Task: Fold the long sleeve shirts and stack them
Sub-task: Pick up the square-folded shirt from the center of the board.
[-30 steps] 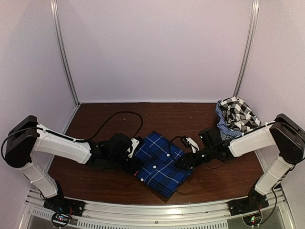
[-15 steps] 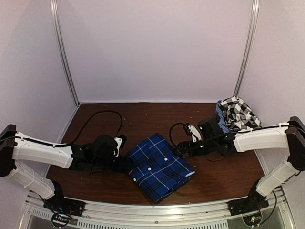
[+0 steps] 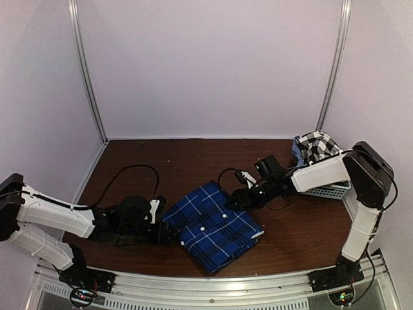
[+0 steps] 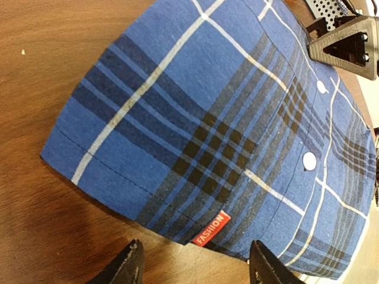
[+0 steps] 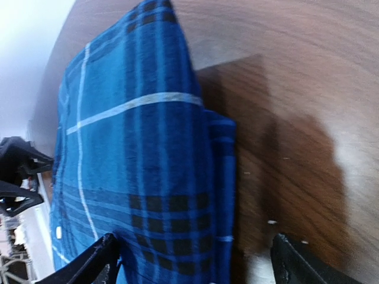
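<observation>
The royal-blue plaid shirt (image 3: 210, 226) lies folded on the brown table near the front middle, white buttons up. My left gripper (image 3: 166, 234) sits low at its left edge, open; in the left wrist view the fingers (image 4: 131, 267) stand just short of the hem with the red label (image 4: 211, 228), nothing between them. My right gripper (image 3: 232, 199) is at the shirt's far right corner, open. Its fingertips (image 5: 102, 259) straddle the folded edge of the blue shirt (image 5: 142, 148) without closing on it. The black-and-white checked shirt (image 3: 316, 147) is bunched up in the basket.
A pale mesh basket (image 3: 326, 188) stands at the back right against the wall. A black cable (image 3: 126, 171) loops over the table behind my left arm. The metal rail (image 3: 213, 284) runs along the near edge.
My left gripper has pulled back off the shirt to the left. My right gripper has slid left and farther along the shirt's far edge. The shirt shifted slightly left.
</observation>
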